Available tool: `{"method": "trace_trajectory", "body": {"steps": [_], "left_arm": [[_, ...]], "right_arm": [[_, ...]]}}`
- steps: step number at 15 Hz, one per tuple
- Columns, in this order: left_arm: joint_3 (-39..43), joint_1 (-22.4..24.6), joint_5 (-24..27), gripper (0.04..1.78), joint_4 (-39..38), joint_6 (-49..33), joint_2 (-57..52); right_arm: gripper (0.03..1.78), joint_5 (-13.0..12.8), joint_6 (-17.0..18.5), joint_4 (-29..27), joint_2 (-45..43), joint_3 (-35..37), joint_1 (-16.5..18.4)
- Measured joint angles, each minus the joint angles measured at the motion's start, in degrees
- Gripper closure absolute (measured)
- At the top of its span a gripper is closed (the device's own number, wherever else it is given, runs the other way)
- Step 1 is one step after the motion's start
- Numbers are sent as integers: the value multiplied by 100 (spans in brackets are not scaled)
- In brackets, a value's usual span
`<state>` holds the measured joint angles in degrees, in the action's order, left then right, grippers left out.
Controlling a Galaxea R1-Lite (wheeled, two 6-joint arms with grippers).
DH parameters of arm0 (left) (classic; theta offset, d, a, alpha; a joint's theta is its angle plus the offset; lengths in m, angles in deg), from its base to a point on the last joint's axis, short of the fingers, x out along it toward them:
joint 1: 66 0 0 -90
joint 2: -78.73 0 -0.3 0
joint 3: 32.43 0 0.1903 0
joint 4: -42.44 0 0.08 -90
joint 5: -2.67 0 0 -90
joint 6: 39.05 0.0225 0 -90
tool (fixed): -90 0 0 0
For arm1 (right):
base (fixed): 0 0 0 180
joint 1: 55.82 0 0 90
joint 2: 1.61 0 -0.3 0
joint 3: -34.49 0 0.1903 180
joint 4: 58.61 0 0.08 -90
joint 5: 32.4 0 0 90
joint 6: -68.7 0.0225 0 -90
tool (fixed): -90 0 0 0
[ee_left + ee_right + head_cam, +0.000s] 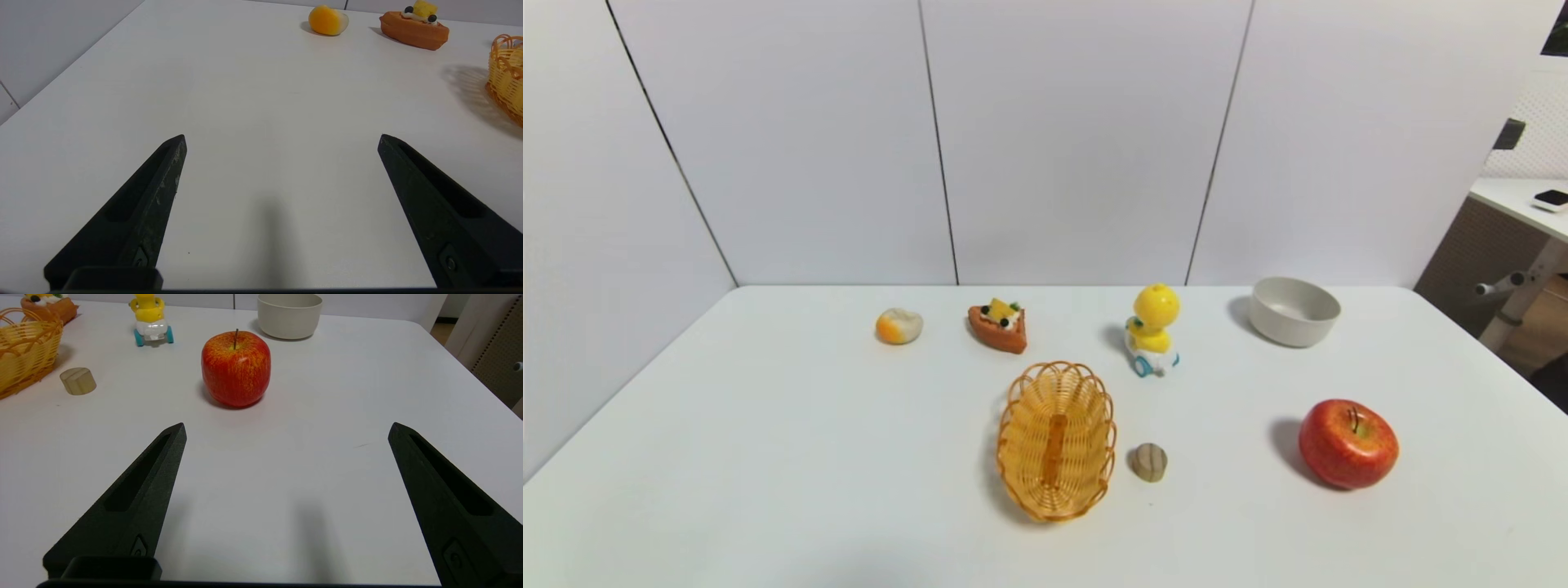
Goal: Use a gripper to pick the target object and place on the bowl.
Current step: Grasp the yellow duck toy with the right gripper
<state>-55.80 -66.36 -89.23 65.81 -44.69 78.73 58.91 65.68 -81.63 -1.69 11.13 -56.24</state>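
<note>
Duck toy [1152,331] upright, wheeled | right gripper [286,428] and left gripper [282,136] spread, empty | risk: rolls off when nudged, missing bowl [1294,310]

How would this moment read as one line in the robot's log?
phase: before pickup | duck toy: on table, untouched | bowl: empty | left gripper: open, idle | right gripper: open, near apple

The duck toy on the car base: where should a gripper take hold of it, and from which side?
Probably the duck toy is best gripped from above, closing on the yellow body just under the round head: the neck narrows there, and the wheeled base might roll under a sideways push. The right gripper, open over the table in front of the apple, is nearer than the open left gripper.
</note>
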Motion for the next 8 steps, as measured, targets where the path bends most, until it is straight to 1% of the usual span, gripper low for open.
{"method": "trace_trajectory", "body": {"steps": [5,6,8], "left_arm": [[0,0,0,13,0,0,0],[0,2,0,13,0,-2,0],[0,0,0,13,0,-2,0]], "right_arm": [[10,-13,-26,-28,134,-10,1],[10,35,-77,-40,239,-140,4],[10,196,-135,-40,519,-641,-10]]}}
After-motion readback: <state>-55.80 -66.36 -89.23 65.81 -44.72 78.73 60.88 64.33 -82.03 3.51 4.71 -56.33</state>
